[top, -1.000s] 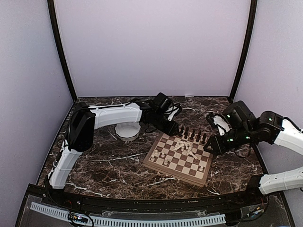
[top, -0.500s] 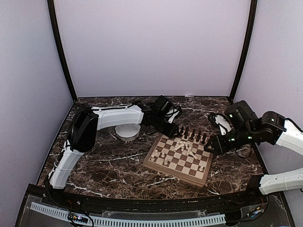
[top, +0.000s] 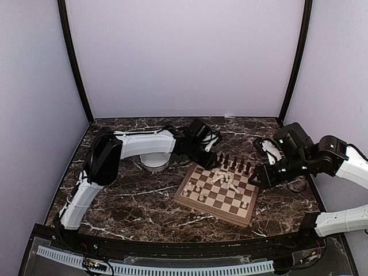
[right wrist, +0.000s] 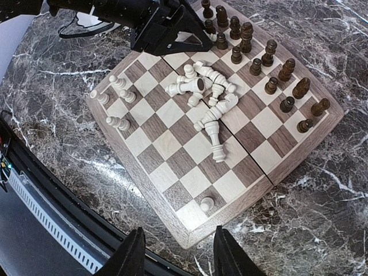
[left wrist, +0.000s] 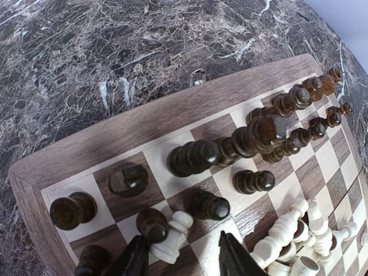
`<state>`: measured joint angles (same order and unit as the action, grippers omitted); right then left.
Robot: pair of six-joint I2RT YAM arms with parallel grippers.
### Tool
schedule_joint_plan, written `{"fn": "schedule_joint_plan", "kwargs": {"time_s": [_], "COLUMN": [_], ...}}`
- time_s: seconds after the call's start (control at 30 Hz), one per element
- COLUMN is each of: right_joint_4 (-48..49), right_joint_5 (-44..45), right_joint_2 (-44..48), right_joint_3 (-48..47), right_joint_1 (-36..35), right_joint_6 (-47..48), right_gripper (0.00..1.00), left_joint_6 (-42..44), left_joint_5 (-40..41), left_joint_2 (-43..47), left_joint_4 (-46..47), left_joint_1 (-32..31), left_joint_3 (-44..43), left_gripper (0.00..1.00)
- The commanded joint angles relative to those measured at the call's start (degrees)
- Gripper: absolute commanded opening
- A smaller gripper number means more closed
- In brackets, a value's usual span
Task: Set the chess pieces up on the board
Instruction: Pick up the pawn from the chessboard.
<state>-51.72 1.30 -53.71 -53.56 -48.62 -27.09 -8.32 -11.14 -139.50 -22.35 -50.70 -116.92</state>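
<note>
The white-and-black left arm (top: pixel 141 142) stretches from its near-left base across to the far centre, elbow raised at the left, its black two-finger left gripper (top: pixel 210 156) tipped downward with jaws parted. The white-and-black right arm (top: pixel 339 161) folds in from the right edge, its black right gripper (top: pixel 257 176) held high, pointing left, jaws spread apart.
</note>
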Motion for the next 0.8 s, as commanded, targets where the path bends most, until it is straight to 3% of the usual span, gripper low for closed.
{"fn": "schedule_joint_plan", "kwargs": {"time_s": [0.0, 0.77], "right_joint_4": [-0.44, 2.96], "right_joint_5": [0.17, -0.02], "right_joint_2": [0.8, -0.14], "right_joint_3": [0.53, 2.01], "right_joint_1": [0.37, 0.37], "right_joint_6": [-0.4, -1.22], "right_gripper": [0.42, 0.42], "left_joint_6": [0.87, 2.22], "left_joint_5": [-0.2, 2.18], "left_joint_2": [-0.41, 2.52], "left_joint_4": [-0.24, -3.33], "left_joint_1": [-0.24, -0.17], "left_joint_3": [-0.32, 2.62], "left_gripper": [0.43, 0.12]}}
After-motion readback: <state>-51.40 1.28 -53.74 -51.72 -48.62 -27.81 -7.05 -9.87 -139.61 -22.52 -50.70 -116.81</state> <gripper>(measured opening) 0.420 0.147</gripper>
